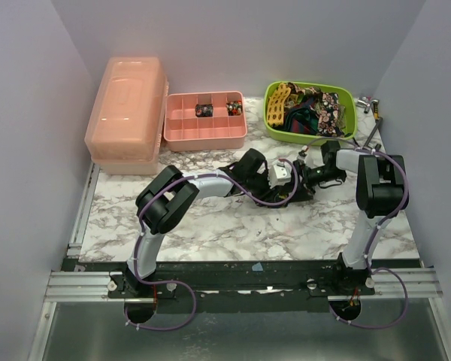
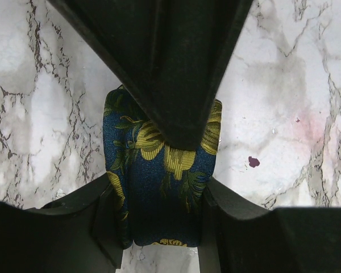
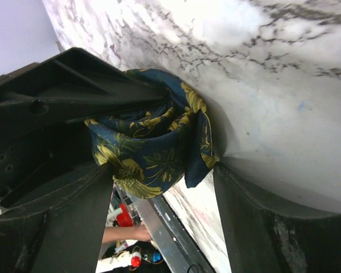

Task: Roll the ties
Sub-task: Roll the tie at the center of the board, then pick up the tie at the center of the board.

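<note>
Table [image 1: 210, 226]: white and grey marble, filling the middle of the top view.
Pink box [image 1: 126, 113]: upper left, lid shut.
Pink tray [image 1: 204, 140]: just right of the box, split into little pockets.
Green bin [image 1: 301, 138]: upper right, with other ties [image 1: 312, 105] piled inside.
Left tool [image 2: 159, 199]: its two fingers press the blue tie from both sides.
Right tool [image 3: 162, 176]: fingers wide apart with the tie between them; I cannot tell if it squeezes.
Blue tie [image 2: 153, 165]: dark blue with yellow-green leaves, rolled up, near the middle of the table.
</note>
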Controlling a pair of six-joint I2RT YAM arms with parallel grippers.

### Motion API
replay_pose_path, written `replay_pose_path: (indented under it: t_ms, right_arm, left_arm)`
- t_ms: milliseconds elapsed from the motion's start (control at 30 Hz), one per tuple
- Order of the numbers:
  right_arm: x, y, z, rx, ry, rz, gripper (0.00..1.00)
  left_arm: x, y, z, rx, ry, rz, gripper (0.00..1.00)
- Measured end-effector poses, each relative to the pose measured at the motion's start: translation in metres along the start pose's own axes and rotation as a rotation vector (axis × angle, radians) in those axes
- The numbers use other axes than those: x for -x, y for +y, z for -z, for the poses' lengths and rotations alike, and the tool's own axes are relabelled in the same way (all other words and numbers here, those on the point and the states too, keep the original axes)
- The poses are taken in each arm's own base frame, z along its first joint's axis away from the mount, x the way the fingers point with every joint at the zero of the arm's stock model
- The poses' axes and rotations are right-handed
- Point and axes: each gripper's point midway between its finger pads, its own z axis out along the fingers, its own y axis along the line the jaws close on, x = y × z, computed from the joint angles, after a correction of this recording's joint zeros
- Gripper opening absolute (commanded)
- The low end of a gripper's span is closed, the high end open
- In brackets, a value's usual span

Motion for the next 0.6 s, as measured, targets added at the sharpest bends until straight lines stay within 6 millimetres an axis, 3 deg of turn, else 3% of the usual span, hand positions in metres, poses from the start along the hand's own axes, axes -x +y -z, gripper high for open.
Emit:
replay_pose_path:
  t_ms: [167,233,467,533,600]
  right_arm:
    - [-0.007,0.008,-0.002,0.067,0.007,0.0,0.81]
    - [-0.009,0.01,-0.003,0.087,-0.001,0.003,0.8]
    - [-0.004,0.01,-0.006,0.091,-0.032,-0.026,0.57]
    - [0.0,0.009,-0.006,0.088,-0.043,-0.025,0.44]
    - [0.002,0.009,-0.007,0.089,-0.05,-0.031,0.24]
  left_arm:
    - [0.0,0.0,0.0,0.0,0.0,0.0,0.02]
    - [0.0,0.0,0.0,0.0,0.0,0.001,0.02]
    - [0.0,0.0,0.0,0.0,0.001,0.001,0.03]
    - [0.0,0.0,0.0,0.0,0.001,0.001,0.05]
    - [0.0,0.0,0.0,0.0,0.001,0.002,0.1]
